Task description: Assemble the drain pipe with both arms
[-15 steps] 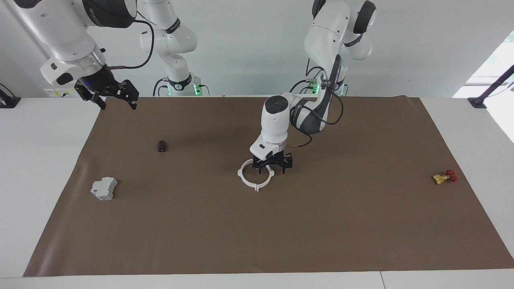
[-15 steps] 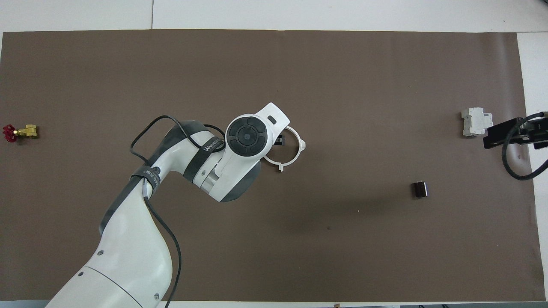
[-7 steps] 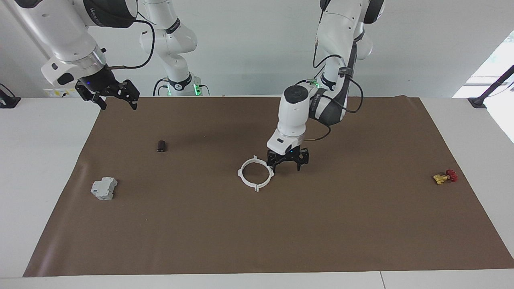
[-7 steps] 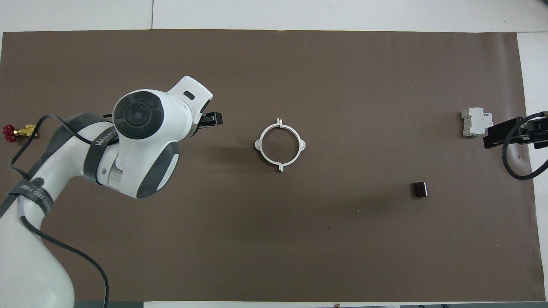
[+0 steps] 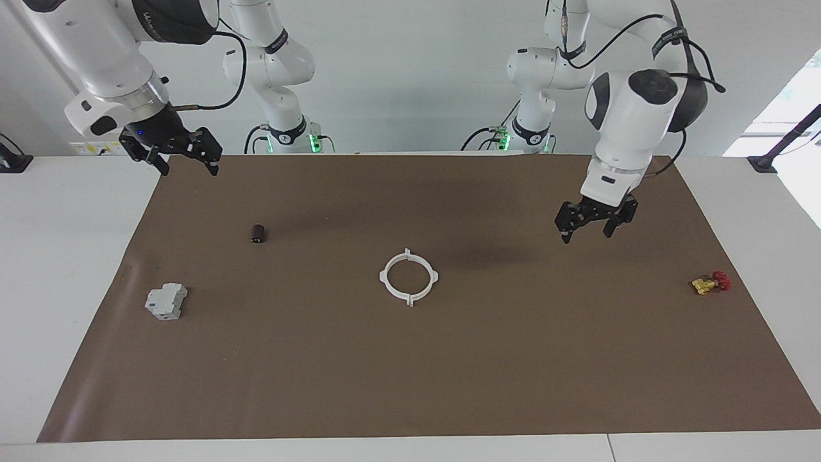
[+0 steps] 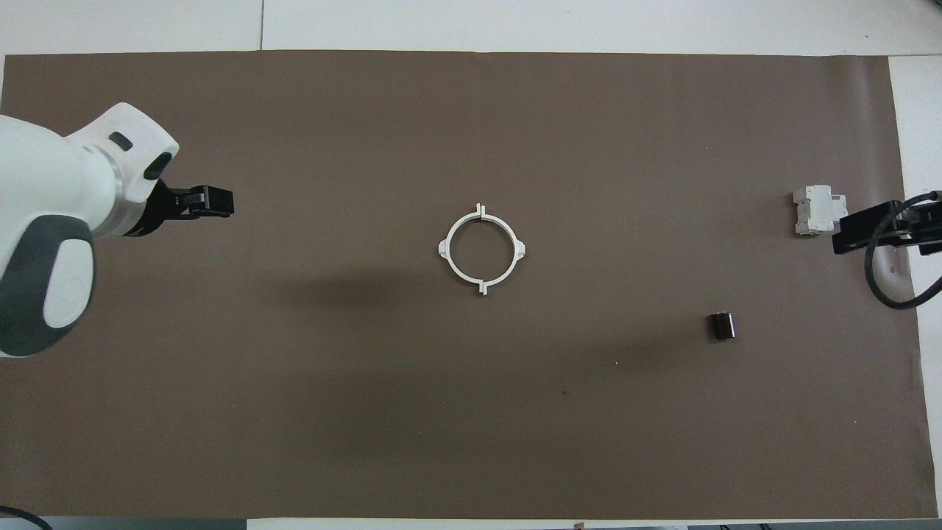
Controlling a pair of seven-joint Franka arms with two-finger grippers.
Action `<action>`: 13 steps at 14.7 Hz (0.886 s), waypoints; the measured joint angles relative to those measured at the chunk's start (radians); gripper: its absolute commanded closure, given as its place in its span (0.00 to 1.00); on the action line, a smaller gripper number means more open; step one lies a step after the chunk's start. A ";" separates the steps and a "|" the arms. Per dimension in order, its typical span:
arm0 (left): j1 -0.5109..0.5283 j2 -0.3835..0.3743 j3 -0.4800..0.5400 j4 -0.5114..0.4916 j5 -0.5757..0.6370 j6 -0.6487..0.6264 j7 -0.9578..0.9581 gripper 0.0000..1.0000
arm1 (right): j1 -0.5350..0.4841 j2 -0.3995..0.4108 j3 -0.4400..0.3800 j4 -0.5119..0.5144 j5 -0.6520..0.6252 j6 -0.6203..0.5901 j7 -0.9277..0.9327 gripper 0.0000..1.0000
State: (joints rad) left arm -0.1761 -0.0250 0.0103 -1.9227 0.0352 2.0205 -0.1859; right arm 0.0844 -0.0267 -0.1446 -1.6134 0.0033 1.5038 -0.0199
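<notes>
The joined ring (image 5: 408, 277) lies alone mid-mat, with the left end effector (image 5: 596, 226) and right end effector (image 5: 186, 160) both raised, spread and empty.

Two arms (image 5: 632, 102), one white ring (image 5: 408, 277), one grey block (image 5: 166, 301), one dark cylinder (image 5: 258, 233), one yellow-and-red valve (image 5: 710, 282), one brown mat (image 5: 410, 372).

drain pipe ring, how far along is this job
Done: the two white halves sit joined as one closed ring with four tabs, flat on the brown mat at mid-table. In hand: nothing; the left hand hangs open over bare mat toward its own end, and the right hand waits open over the mat's edge. Left: nothing visible.
</notes>
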 measured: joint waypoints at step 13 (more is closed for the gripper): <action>0.169 0.026 0.006 0.355 -0.069 -0.412 0.201 0.00 | -0.002 0.003 -0.001 0.023 -0.001 0.006 0.000 0.00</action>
State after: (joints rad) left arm -0.0068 0.0006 0.0158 -1.5674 -0.0341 1.6085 0.0153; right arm 0.0829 -0.0237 -0.1459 -1.5902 0.0024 1.5103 -0.0199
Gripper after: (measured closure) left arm 0.000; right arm 0.000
